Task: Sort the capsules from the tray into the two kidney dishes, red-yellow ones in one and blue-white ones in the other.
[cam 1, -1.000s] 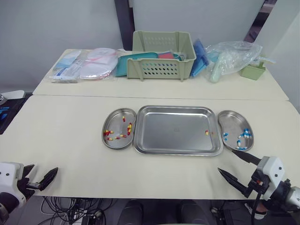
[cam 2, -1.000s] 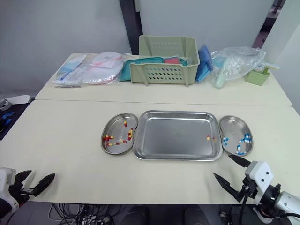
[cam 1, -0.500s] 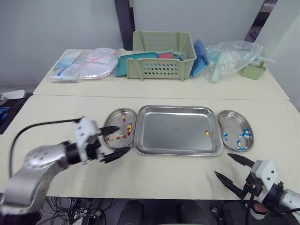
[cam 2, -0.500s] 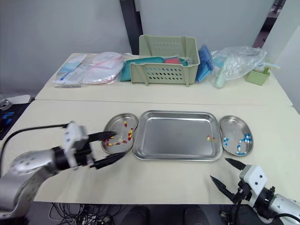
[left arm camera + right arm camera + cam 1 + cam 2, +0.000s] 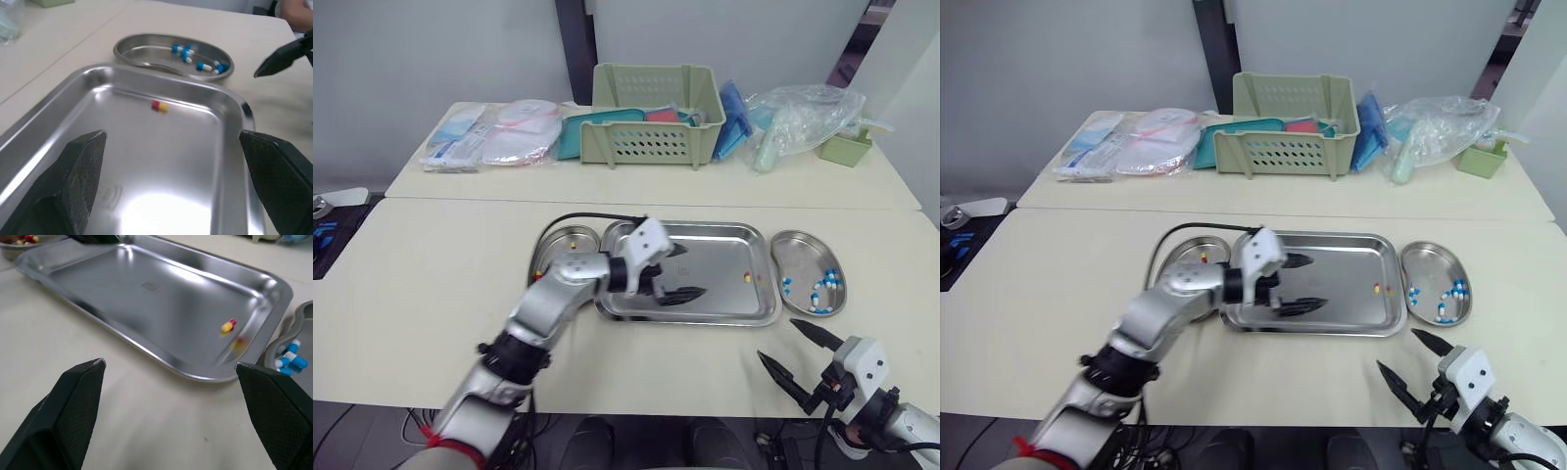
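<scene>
The left gripper (image 5: 690,271) is hovering open over the rectangular stainless-steel tray (image 5: 705,227).
Head view: its fingers are standing wide apart, holding nothing; a lone red-yellow capsule (image 5: 745,277) is lying on the tray beyond their tips, while the right gripper (image 5: 783,343) is hovering likewise spread and empty. Left wrist view: the capsule is sitting ahead, between the jaws, with the steel kidney dish (image 5: 137,49) of blue-white capsules (image 5: 195,63) past it. Right wrist view: the capsule is lying ahead, closer to one jaw.
</scene>
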Controlling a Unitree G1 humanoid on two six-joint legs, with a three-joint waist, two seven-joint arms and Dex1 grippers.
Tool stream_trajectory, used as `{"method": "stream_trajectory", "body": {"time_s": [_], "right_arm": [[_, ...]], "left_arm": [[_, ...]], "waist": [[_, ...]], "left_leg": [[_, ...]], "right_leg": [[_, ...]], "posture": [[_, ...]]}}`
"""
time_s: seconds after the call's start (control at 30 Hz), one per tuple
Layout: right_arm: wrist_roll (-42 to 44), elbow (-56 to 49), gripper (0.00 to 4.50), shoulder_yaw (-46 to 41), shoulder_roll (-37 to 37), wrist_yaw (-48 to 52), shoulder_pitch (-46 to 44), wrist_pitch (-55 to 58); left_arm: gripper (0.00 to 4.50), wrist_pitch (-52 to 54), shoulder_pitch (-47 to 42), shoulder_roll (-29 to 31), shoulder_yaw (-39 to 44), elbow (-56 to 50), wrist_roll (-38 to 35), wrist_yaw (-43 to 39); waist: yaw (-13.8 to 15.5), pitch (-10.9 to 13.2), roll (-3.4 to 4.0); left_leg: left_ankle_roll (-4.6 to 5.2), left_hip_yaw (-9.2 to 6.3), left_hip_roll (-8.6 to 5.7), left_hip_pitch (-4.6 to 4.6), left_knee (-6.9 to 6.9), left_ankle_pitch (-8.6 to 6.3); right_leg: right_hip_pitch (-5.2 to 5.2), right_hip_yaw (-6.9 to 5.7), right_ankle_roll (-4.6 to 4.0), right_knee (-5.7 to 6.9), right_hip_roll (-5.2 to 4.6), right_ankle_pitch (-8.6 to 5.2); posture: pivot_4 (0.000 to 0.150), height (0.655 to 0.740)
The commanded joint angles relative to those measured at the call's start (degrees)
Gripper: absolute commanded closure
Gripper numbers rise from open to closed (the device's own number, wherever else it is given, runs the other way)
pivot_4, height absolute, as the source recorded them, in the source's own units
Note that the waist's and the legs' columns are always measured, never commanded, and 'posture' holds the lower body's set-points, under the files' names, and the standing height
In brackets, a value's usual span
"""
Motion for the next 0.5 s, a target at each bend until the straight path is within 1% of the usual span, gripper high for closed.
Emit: {"method": "stream_trajectory", "body": {"time_s": [0.03,0.17,0.37,0.5], "right_arm": [[-0.51,-2.75,0.0,0.43,0.26,-1.66,0.43,0.24],[-1.1,-3.79,0.0,1.24,1.0,-3.07,1.43,0.26],[-2.43,-6.52,0.0,2.7,2.28,-5.42,4.16,0.5],[-3.02,-8.5,0.0,3.53,2.53,-6.75,5.44,1.22]], "left_arm": [[0.04,-4.25,-3.75,-4.96,-1.52,7.56,3.56,1.52],[0.04,-9.07,-7.66,-9.89,-2.28,17.88,6.76,1.44],[0.04,-15.66,-13.73,-16.65,-0.83,34.36,10.36,2.96],[0.04,-19.49,-16.04,-19.67,-0.07,41.83,12.25,3.55]], "waist": [[-0.17,0.0,0.0],[-0.2,-0.01,0.01],[-0.02,0.0,-0.01],[-0.03,0.01,-0.01]], "left_leg": [[0.0,0.0,0.0,0.0,-0.01,0.0],[0.0,0.01,0.0,0.01,-0.02,0.0],[0.0,0.0,-0.04,-0.02,-0.01,0.0],[0.0,0.0,-0.06,-0.04,-0.02,0.0]], "right_leg": [[-0.01,0.0,0.0,0.0,0.0,0.0],[-0.02,0.0,0.0,0.01,0.01,0.0],[-0.02,-0.01,0.01,0.0,-0.01,-0.01],[-0.03,-0.01,0.02,-0.02,-0.02,-0.01]], "posture": [[0.15,0.739],[0.15,0.739],[0.15,0.739],[0.15,0.739]]}}
